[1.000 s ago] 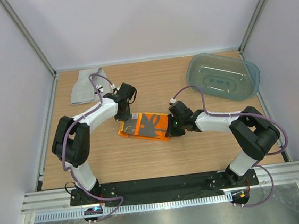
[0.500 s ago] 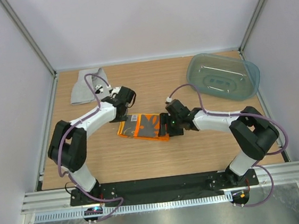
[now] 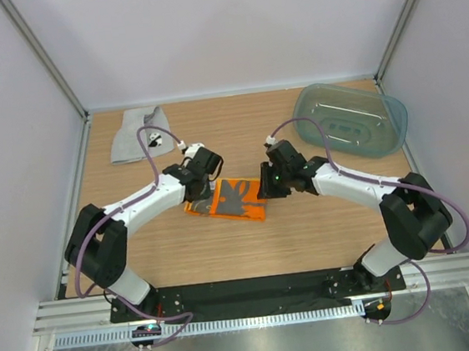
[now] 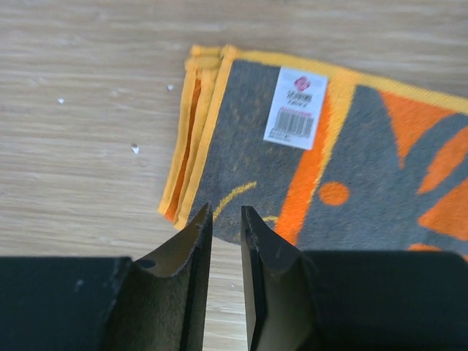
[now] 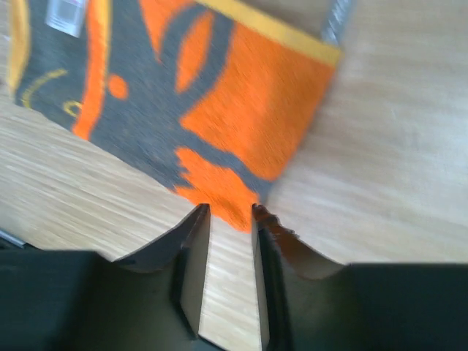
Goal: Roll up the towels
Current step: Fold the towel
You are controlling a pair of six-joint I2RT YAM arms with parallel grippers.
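Wood of the table (image 3: 308, 235) comes first from your side; at mid-depth on it lies the orange towel (image 3: 235, 198), folded flat, its long axis running across the table from left to right; the left gripper (image 3: 197, 198) stands at its left short end and the right gripper (image 3: 268, 190) at its right, so neither arm is nearer; both arms reach forward and inward, elbows out, wrists pitched down; in the left wrist view the jaws are narrowly parted and grasp nothing, the layered, labelled edge just beyond the tips; in the right wrist view the jaws are likewise slightly apart and empty, an orange corner at their mouth; I judge the rolling not yet begun; farther off, well apart, the grey towel (image 3: 135, 133) lies flat far left and the tub (image 3: 350, 119) far right.
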